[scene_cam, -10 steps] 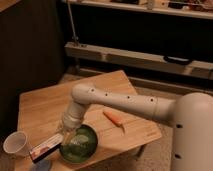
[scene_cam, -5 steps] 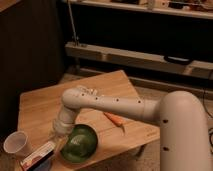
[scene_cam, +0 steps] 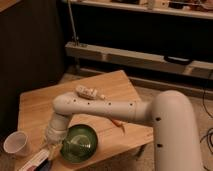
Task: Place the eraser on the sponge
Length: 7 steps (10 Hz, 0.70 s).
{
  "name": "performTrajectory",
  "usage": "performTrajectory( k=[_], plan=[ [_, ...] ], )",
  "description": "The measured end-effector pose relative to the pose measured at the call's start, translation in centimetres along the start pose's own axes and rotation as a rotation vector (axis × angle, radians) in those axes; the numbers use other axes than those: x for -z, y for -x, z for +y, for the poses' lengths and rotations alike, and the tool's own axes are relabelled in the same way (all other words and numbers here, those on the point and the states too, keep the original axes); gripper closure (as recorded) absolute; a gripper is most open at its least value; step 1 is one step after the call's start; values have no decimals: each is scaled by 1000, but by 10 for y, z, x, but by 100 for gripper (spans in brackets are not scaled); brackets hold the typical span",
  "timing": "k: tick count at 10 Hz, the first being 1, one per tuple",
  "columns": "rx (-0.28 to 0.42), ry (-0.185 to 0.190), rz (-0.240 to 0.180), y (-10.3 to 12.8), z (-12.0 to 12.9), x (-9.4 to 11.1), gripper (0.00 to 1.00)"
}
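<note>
View: camera view
Arm (scene_cam: pixel 100 107): white, stretched leftward over the table (scene_cam: pixel 35 107), with the wrist bent down.
Gripper (scene_cam: pixel 51 148): low at the table's front left, between cup (scene_cam: pixel 16 143) and plate (scene_cam: pixel 80 145). It is lower and further left than half a second ago. Its grip is closed on the eraser.
Eraser (scene_cam: pixel 36 161): held in the gripper, at the bottom edge, slightly nearer that edge than before.
Sponge: cannot be made out.
Bottle (scene_cam: pixel 87 92): behind the arm, unmoved.
Stick (scene_cam: pixel 118 123): orange, peeking out under the arm.

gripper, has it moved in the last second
Yes. The gripper shifted left, off the green plate toward the paper cup, and now sits low between them.
</note>
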Motion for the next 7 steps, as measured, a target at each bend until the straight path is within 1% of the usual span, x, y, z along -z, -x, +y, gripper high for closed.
performTrajectory(
  k=[2, 3, 4, 5, 7],
  plan=[
    [6, 1, -11, -2, 1, -8, 100],
    [7, 4, -17, -3, 2, -11, 98],
    [7, 11, -26, -2, 2, -13, 91],
    [7, 22, -41, -3, 2, -17, 78],
    [4, 32, -62, 0, 4, -24, 60]
  ],
)
